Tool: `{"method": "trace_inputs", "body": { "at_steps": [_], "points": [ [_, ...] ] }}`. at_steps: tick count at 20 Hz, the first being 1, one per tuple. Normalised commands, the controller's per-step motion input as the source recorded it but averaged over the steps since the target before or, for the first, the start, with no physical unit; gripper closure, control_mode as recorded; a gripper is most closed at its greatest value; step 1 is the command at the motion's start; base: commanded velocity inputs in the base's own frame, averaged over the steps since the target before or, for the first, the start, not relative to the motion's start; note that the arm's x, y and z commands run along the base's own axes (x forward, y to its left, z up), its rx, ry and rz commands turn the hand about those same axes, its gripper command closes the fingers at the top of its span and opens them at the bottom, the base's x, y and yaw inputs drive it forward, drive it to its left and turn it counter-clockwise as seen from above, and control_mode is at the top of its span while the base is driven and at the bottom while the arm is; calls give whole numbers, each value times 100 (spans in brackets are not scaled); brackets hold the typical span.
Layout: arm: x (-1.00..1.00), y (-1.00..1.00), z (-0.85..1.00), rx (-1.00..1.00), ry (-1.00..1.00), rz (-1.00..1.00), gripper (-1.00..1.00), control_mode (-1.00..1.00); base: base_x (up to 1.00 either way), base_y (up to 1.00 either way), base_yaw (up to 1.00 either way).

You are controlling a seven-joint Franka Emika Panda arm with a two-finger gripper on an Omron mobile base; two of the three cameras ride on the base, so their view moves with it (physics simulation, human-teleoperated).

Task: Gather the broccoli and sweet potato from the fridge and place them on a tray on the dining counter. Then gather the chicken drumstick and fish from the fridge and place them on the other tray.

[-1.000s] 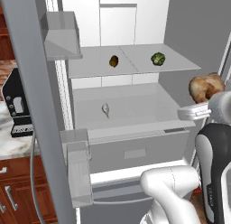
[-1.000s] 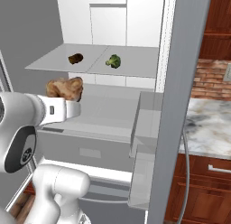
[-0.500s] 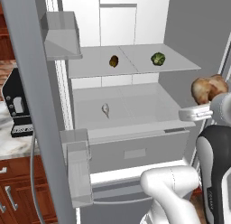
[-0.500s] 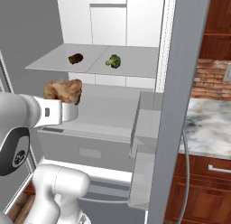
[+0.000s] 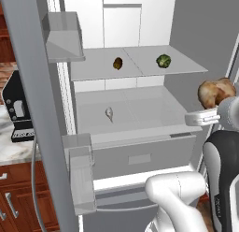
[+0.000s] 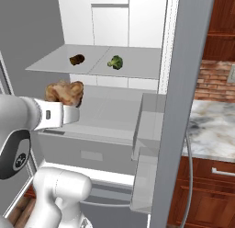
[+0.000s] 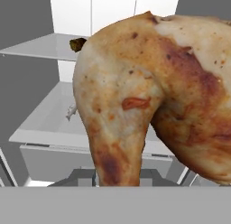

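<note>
The browned, roasted chicken drumstick point(image 5: 216, 92) is pinched in the claw point(image 6: 73, 108) at the end of the white arm, held up in the air in front of the open fridge, outside its compartments. In the left base view it sits at the far right, above the arm's white wrist; in the right base view it sits at the left, its golden meat point(image 6: 64, 92) sticking up just above the claw. From the hand view the drumstick point(image 7: 153, 92) looms very close, its narrow bone end pointing down toward the claw and its fat, mottled end swelling up to the right, so the fingertips themselves are hidden behind it. Inside the fridge, the pale grey glass shelf point(image 5: 140, 69) carries the small dark brown sweet potato point(image 5: 117, 63) on its left half and the green broccoli floret point(image 5: 163, 61) on its right half, well apart from each other. Below that shelf, on the top of the wide grey drawer point(image 5: 140, 154), lies the small silvery fish point(image 5: 109, 113), toward the left. Two of the three show in the right base view: sweet potato point(image 6: 76, 59), broccoli point(image 6: 115, 62) side by side on the shelf, both behind and above the held drumstick. A marbled worktop point(image 6: 212, 130) with red-brown cabinets below stands to the right of the fridge door.
</note>
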Motion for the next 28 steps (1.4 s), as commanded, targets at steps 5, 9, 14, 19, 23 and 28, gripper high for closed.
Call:
{"method": "trace_inputs", "body": {
  "at_steps": [5, 9, 14, 19, 23, 28],
  "points": [
    [-2, 0, 0, 0, 0, 0, 100, 100, -14, 1, 0],
    [0, 0, 0, 0, 0, 0, 100, 100, -81, 17, -4],
    [0, 0, 0, 0, 0, 0, 100, 100, -98, 34, -14],
    [0, 0, 0, 0, 0, 0, 100, 100, -87, 40, -17],
    [0, 0, 0, 0, 0, 0, 100, 100, -74, 59, -40],
    [0, 0, 0, 0, 0, 0, 100, 100, -57, 54, -64]
  ]
}}
